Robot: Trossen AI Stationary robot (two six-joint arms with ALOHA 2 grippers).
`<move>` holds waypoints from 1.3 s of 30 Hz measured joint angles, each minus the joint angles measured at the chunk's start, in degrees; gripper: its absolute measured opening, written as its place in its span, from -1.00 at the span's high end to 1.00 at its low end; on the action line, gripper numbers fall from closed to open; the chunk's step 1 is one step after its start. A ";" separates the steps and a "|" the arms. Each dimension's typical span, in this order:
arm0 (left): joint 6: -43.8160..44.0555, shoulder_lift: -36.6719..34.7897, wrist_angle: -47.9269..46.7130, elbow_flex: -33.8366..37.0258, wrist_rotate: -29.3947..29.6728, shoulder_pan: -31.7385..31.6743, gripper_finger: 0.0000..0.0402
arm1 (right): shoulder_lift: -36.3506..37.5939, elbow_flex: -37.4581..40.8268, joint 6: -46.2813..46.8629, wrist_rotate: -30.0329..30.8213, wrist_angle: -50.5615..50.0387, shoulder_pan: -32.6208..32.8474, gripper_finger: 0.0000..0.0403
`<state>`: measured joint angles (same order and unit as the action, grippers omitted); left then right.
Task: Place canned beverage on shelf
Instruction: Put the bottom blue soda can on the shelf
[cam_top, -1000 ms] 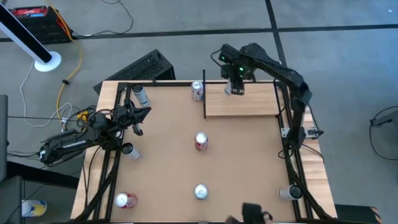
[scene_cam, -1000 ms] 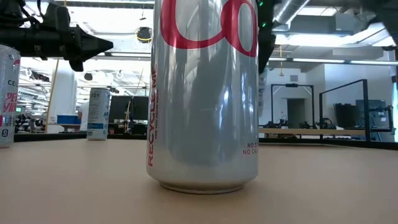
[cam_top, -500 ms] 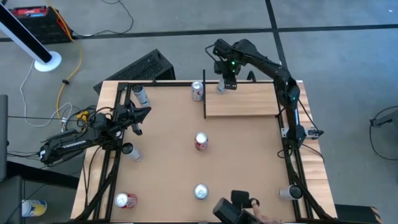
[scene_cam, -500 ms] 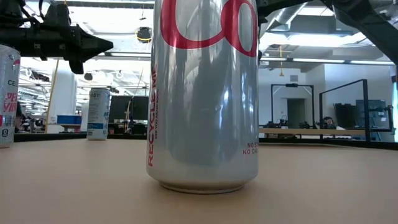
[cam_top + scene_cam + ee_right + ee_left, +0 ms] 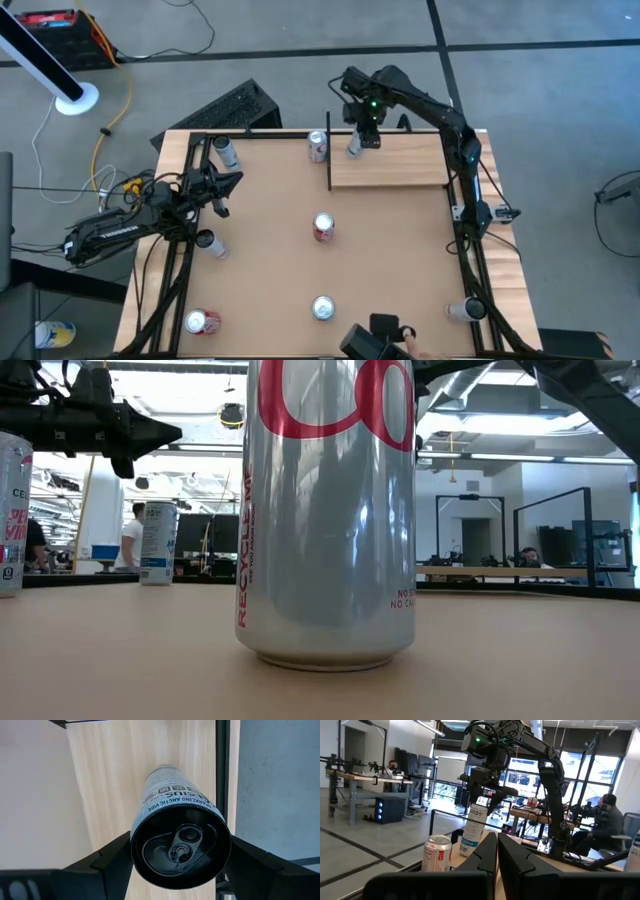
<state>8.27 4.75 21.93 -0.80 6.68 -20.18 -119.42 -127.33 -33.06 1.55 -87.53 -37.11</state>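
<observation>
While the near end of the table (image 5: 270, 260) waits at the bottom of the high view, a silver and red can (image 5: 325, 510) stands there and fills the middle of the low view. A bit farther up, another red can (image 5: 323, 228) stands in the middle of the table. At the left of the high view the left gripper (image 5: 228, 185) rests with its fingers pressed together, holding nothing.

Farthest away, at the upper middle of the high view, the right gripper (image 5: 357, 143) holds the tall can (image 5: 180, 847). One finger sits on each side of it, clamped just under the top. The tall can is over the upper left corner of the shelf (image 5: 400, 165), close to a black post. I cannot tell if its bottom touches the wood yet.

This tall can looks thin and smooth, so it may slip. It is hard, but a strong squeeze could dent it. It is narrow and high, so it could tip over. Holding it on its round sides, near the top, looks best.

A second ago the right gripper and the tall can were farther right along the shelf's upper edge. Now they are more to the left. The left gripper has not moved.
</observation>
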 joint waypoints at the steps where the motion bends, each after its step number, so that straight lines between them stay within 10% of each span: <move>1: 0.00 0.00 0.00 0.00 0.00 0.02 1.00 | 0.00 0.01 0.00 0.01 0.02 0.01 -0.44; 39: -0.07 -0.02 -2.03 0.00 -0.04 0.02 1.00 | 3.19 0.04 0.63 0.08 -0.01 0.00 -0.72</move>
<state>8.21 4.73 19.90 -0.80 6.63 -20.16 -116.23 -127.28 -32.42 1.63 -87.54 -37.11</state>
